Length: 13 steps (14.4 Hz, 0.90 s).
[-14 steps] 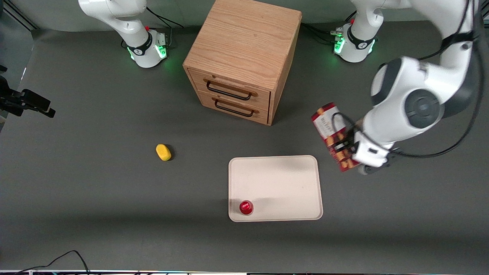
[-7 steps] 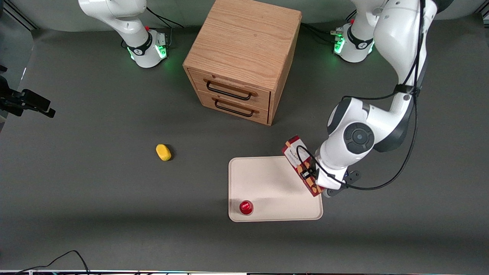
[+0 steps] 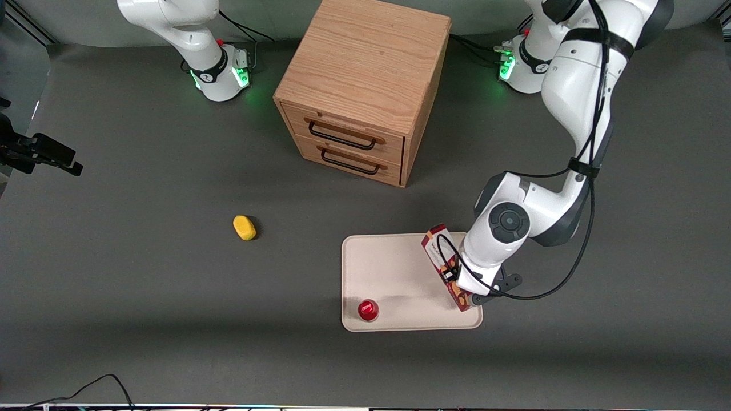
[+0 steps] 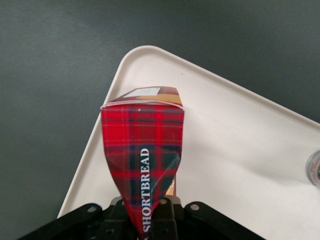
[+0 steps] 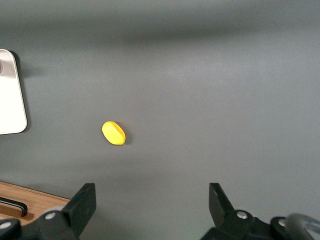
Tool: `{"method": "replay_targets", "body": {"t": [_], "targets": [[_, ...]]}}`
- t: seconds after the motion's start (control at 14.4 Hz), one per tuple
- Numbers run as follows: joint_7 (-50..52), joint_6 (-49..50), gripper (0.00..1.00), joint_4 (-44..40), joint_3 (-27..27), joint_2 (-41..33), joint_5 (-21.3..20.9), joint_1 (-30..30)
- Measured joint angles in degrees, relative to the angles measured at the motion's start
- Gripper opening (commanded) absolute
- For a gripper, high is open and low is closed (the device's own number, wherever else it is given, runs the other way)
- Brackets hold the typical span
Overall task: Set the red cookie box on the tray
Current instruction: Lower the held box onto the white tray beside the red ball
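Holding the red cookie box [image 3: 444, 262] pinched between closed fingers, the gripper [image 3: 464, 281] hangs over the tray [image 3: 400, 268] along its edge nearest the working arm. The box rides in the grip over that edge strip, white-labelled end farther from the front camera; whether it touches the tray cannot be told. A small red can [image 3: 368, 310] stands in the tray's corner nearest the camera toward the parked arm, well apart from the gripper, with bare tray between.
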State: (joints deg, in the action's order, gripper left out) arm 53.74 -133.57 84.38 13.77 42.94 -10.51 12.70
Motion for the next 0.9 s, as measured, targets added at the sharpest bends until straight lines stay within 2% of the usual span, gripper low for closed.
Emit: {"method": "replay_targets", "body": {"t": [0.14,0.21,0.35,0.55,0.9], "targets": [[-0.2,-1.3,0.00,-0.2,0.0,1.2,-1.8,0.0],[-0.2,-2.1,0.05,-0.2,0.0,1.6,-2.3,0.0],[-0.4,-3.2,0.37,-0.2,0.0,2.1,-2.6,0.0],[-0.6,-3.7,1.00,-0.2,0.0,2.7,-2.6,0.0],[-0.6,-0.7,1.00,-1.3,0.0,2.6,-2.6,-0.2]]}}
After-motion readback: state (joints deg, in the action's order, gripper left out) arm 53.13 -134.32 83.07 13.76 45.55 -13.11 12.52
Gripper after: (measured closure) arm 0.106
